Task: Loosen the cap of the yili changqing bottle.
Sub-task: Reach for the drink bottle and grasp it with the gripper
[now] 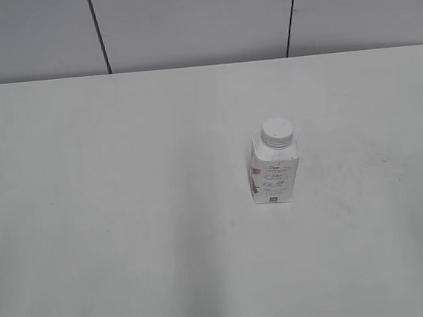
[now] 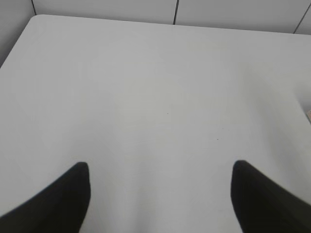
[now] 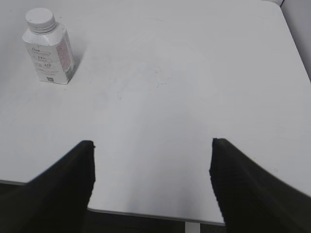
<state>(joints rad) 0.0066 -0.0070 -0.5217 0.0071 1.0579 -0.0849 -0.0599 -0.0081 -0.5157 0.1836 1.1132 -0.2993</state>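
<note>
**Waiting to reach: bottle untouched, both tools spread**

Starting from the very first step, as I judge it: nothing has been gripped and neither arm shows in the exterior view. The small squarish white plastic bottle with red and dark label print (image 1: 275,171) stands upright on the plain white table (image 1: 127,211), right of centre, with its small round white ribbed screw cap (image 1: 278,130) seated on the neck. I cannot tell what is inside; the walls are opaque and the cap covers the mouth.

From my right wrist camera the bottle (image 3: 48,56) sits far off to the upper left, well apart from the right tool (image 3: 151,170), whose dark fingers are spread wide and hold nothing. The left tool (image 2: 160,189) is likewise released and empty over bare table; the bottle is not clearly in its view.

My next move, I judge, calls for one tool to clamp the bottle's body and steady it while the other closes on the cap and twists.
</note>
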